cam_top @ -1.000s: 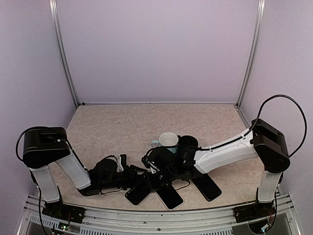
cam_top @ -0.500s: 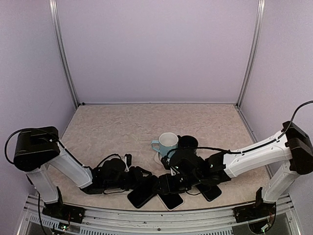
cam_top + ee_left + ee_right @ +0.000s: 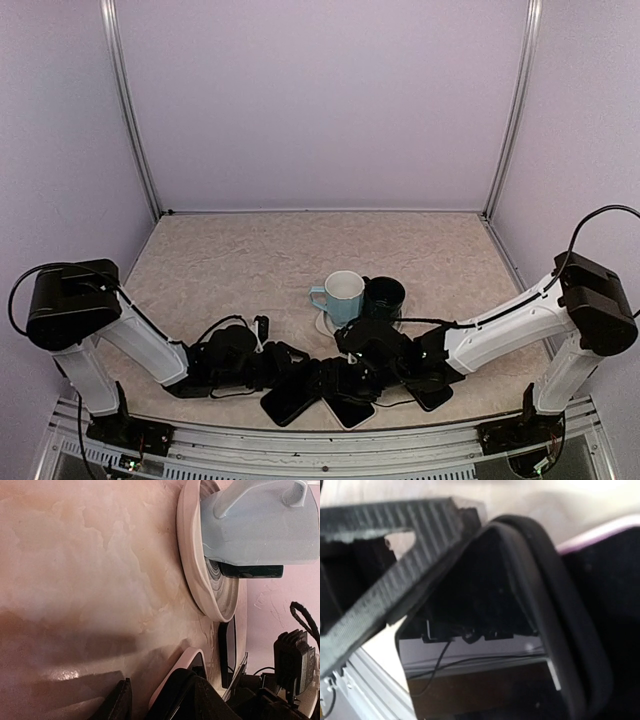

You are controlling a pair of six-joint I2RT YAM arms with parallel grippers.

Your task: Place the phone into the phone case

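Observation:
Three dark slabs lie near the front edge. One [image 3: 292, 393] sits by my left gripper [image 3: 285, 368]. The middle one [image 3: 350, 408] has a pale rim and lies under my right gripper [image 3: 352, 378]. I cannot tell which is the phone and which the case. In the left wrist view the white-rimmed slab [image 3: 172, 680] shows low in the picture, with table beside it. The right wrist view shows one textured finger [image 3: 395, 555] over the corner of a glossy, black-rimmed slab [image 3: 530, 580].
A light blue mug [image 3: 343, 293] and a black mug [image 3: 384, 297] stand on a white saucer [image 3: 325, 325] just behind both grippers. A third dark phone [image 3: 432, 393] lies under the right forearm. The metal front rail [image 3: 320, 445] runs close in front of the slabs.
My right gripper has shifted a little at the slabs and its jaws have spread. The left gripper has hardly moved.

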